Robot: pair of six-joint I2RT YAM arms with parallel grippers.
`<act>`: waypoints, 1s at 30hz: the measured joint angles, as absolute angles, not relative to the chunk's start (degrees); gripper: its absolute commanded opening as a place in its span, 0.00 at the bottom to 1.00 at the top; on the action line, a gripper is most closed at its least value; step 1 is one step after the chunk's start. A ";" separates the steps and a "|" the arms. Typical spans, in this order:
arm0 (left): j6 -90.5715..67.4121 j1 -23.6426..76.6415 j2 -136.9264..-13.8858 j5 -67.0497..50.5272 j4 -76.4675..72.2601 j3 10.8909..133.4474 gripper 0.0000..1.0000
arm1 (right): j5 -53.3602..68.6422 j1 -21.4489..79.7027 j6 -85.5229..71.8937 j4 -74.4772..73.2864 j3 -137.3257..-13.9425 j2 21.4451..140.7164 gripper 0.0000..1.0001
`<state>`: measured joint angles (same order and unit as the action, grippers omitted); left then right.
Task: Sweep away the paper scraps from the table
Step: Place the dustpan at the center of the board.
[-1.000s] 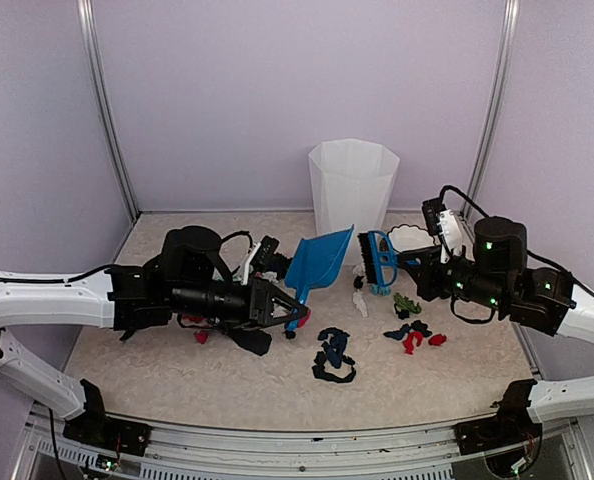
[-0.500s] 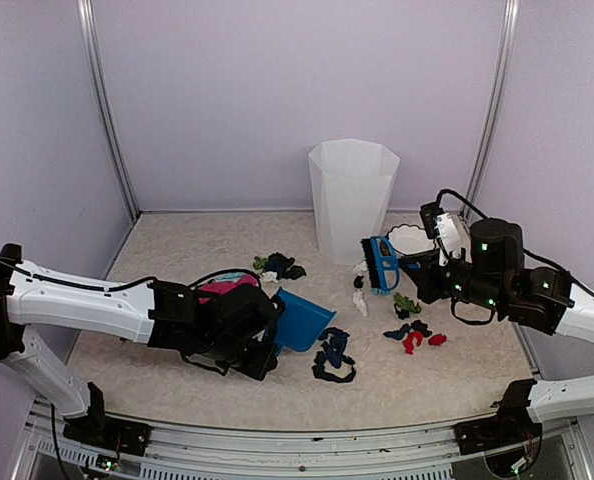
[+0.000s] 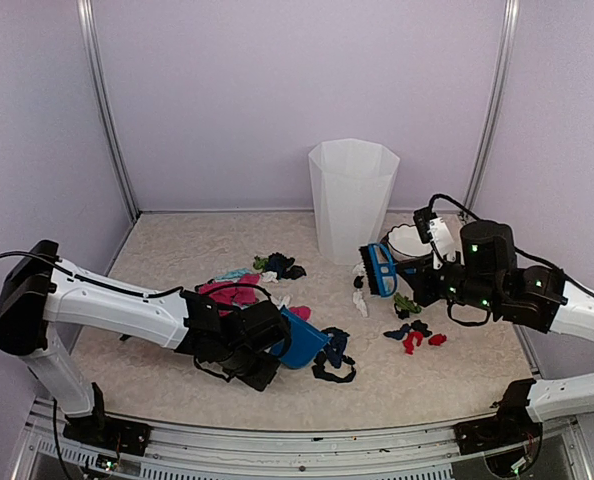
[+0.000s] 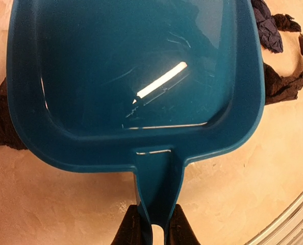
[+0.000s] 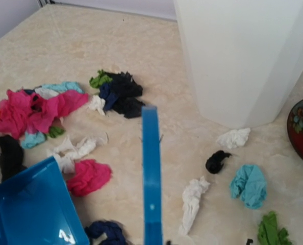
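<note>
From above, my left gripper [image 3: 269,348] lays the dustpan [image 3: 303,343] flat near the table's [image 3: 167,250] front edge, among the paper scraps [image 3: 233,291] strewn mid-table, ready to catch them. My right gripper [image 3: 414,272] grips the brush [image 3: 380,268], raised toward the right edge.

Left wrist: the fingers [image 4: 129,230] pinch narrowly on the pan's handle.

Right wrist: I can't see the fingers; the brush hangs above scraps, short of the bin [image 5: 243,56].

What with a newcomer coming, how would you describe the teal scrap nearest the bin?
Find the tall white bin. Just before its base lie a few scraps. The teal scrap is the lump beside a small black bit, the only teal piece there.
</note>
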<state>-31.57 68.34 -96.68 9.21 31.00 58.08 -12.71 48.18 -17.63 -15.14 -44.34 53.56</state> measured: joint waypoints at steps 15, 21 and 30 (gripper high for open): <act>-28.23 63.13 -99.46 3.33 23.86 58.65 0.21 | -12.49 48.18 -17.21 -13.45 -44.16 54.39 0.00; -28.05 63.00 -101.30 3.01 24.03 60.95 0.39 | -11.70 48.18 -17.74 -13.39 -44.01 52.51 0.00; -29.34 63.29 -101.14 4.03 23.83 62.06 0.71 | -10.96 48.18 -19.40 -13.39 -43.83 50.00 0.00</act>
